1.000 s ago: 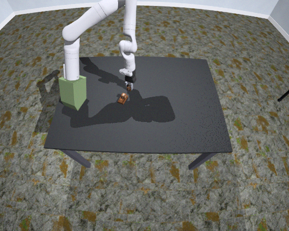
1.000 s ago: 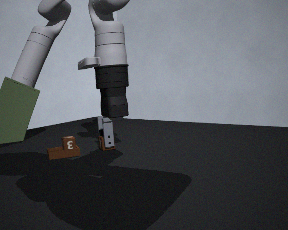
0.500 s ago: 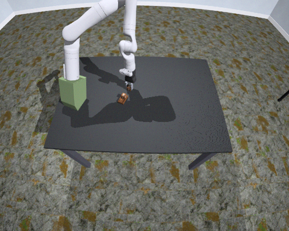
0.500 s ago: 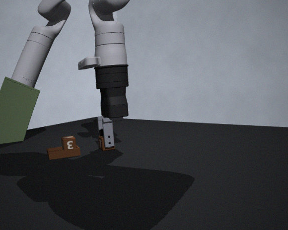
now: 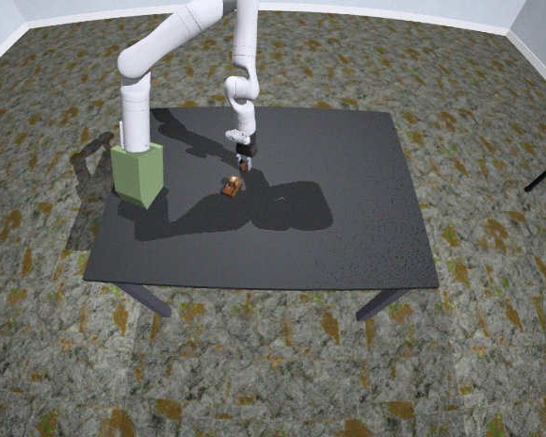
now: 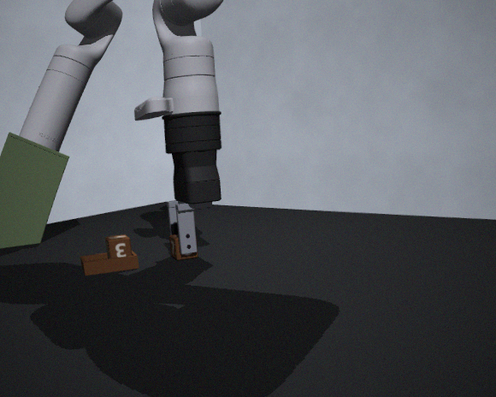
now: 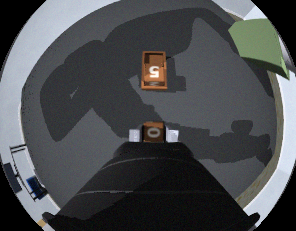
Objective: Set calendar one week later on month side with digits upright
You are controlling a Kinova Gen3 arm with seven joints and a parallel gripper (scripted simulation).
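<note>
- Status: partway. One cube (image 5: 233, 179) (image 6: 119, 247) (image 7: 154, 70) is in the tray (image 5: 230, 192) (image 6: 110, 265) (image 7: 154, 88), toward one end; the other end of the tray is free.
- The cube in the tray has a 5 on top in the wrist view and an upside-down 3 on the side facing the exterior camera.
- Second cube (image 5: 243, 167) (image 6: 174, 246) (image 7: 153, 132) is out, beside the tray, 0 on top, low over or on the table; can't tell if it touches.
- Gripper (image 5: 244, 163) (image 6: 182, 245) (image 7: 153, 130) looks to have that cube pinched between its two fingers, pointing down.
- Tray looks flat on the table (image 5: 359, 155) (image 6: 369, 274) (image 7: 214, 94).
- Left, my read: get the right digits facing the month side, both upright, seat the second cube beside the first, let go, back the arm off. Month name and target date not legible, so can't confirm either digit.
- Surface: matte dark tabletop, big arm shadows across it; the arm's green mount (image 5: 137, 176) (image 6: 24, 192) (image 7: 256, 44) stands at one side.
- Room: mottled grey floor (image 5: 264, 377) with rust and green flecks, pale walls (image 5: 312, 4) (image 6: 347, 107), white skirting.
</note>
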